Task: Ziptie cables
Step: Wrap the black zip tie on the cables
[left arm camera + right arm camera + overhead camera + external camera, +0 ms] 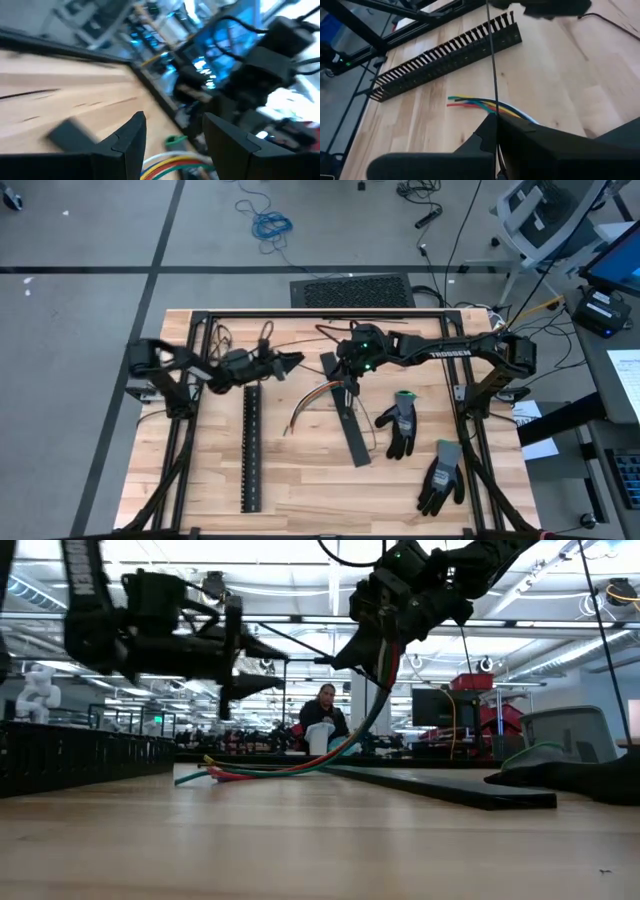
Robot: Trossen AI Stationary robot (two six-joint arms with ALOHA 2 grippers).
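Right gripper (pixel 347 387) sits near table centre, fingers pinched shut on one end of the cables (pixel 312 402), lifting that end so the bundle arcs up off the wood while the free ends lie on the table at about 8 o'clock from the gripper; the low view shows the same, cables (pixel 300 766) curving up into the gripper (pixel 385 640). A thin dark strand (pixel 493 60), possibly the ziptie, runs straight through the pinch in the right wrist view; can't tell for sure. Left gripper (pixel 290 361) hovers at about 10 o'clock from the right one, above the table, fingers (pixel 131 137) narrowly parted and holding nothing, with the coloured wire ends showing beyond them. Risks, as a guess: the wires are loose and only pinched at one end, so a few could slip out or fan apart when the left gripper closes in; the two grippers are near each other and could bump; the thin strand could slip out of the pinch; the dragged free ends could catch on the flat black strip (pixel 347 420) just beside the bundle at 4 o'clock. Counts: one cable bundle, around five or six wires; one slotted black duct (pixel 252 448) at 9 o'clock of the bundle; one flat black strip; two work gloves (pixel 402 423) at 3 to 4 o'clock; two grippers.
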